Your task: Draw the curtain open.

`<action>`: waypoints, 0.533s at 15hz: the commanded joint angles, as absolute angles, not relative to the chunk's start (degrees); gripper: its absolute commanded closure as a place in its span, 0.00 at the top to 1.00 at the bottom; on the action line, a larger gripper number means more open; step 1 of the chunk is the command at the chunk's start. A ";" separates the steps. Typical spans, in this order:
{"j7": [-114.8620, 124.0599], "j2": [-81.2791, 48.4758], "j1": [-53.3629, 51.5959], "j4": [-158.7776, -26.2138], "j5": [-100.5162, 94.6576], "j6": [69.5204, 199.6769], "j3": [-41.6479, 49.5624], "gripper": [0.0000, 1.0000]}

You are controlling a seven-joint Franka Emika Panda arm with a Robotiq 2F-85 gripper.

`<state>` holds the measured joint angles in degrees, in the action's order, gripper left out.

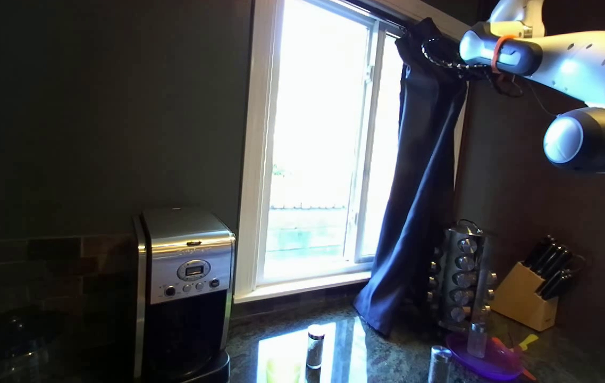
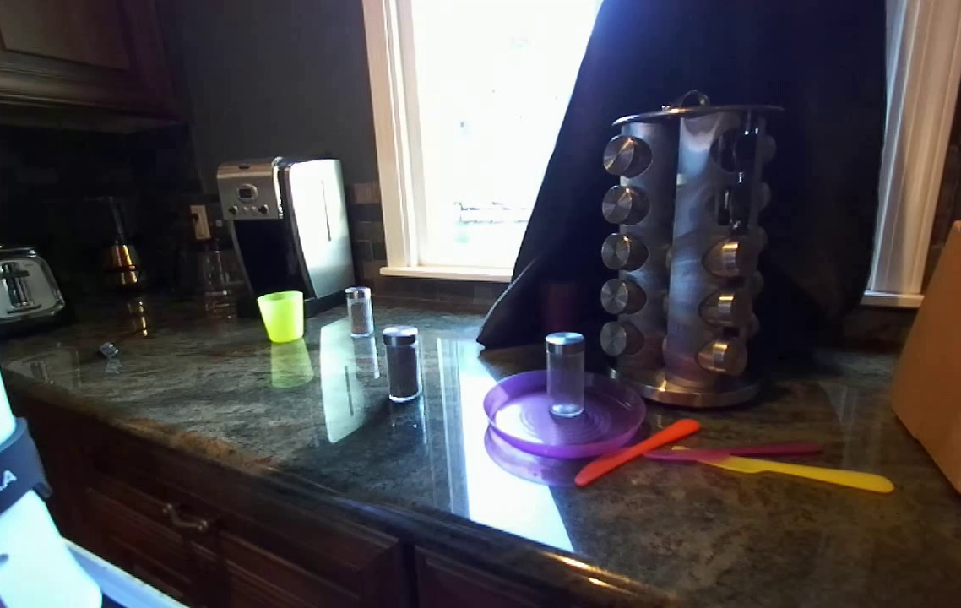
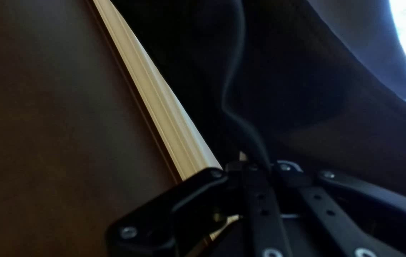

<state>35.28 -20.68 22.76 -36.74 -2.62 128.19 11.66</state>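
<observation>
The dark navy curtain (image 1: pixel 425 149) hangs in folds at the right side of the window, with its lower end on the counter. The bright left part of the window is uncovered. The curtain also shows behind the spice rack in an exterior view (image 2: pixel 827 152) and fills much of the wrist view (image 3: pixel 317 89). My gripper (image 3: pixel 270 169) is shut on a fold of the curtain, which runs down between the fingertips. In an exterior view the gripper (image 1: pixel 443 56) is at the curtain's upper part, dark against it and hard to make out. Its fingertips are partly hidden by fabric.
A white window frame (image 1: pixel 257 149) surrounds the glass. A steel coffee maker (image 1: pixel 191 260) stands at its left. A spice rack (image 2: pixel 675 253) and a knife block (image 2: pixel 945 371) stand near the curtain's foot. A purple plate (image 2: pixel 523 431), jars and a green cup (image 2: pixel 281 317) are on the counter.
</observation>
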 commanded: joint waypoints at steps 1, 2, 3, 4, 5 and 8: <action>40.22 -22.60 21.09 -35.48 -5.70 128.16 13.42 0.00; 46.00 -24.59 19.66 -34.18 -9.14 129.79 15.56 0.00; 49.76 -25.90 18.69 -33.27 -11.85 129.76 16.92 0.00; 53.65 -27.39 18.00 -32.30 -13.79 130.04 18.03 0.00; 57.33 -28.82 17.26 -31.46 -15.86 130.01 19.40 0.00; 64.95 -32.36 17.53 -29.27 -18.28 129.85 22.63 0.00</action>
<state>57.17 -27.92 16.42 -33.19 -15.58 131.63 18.64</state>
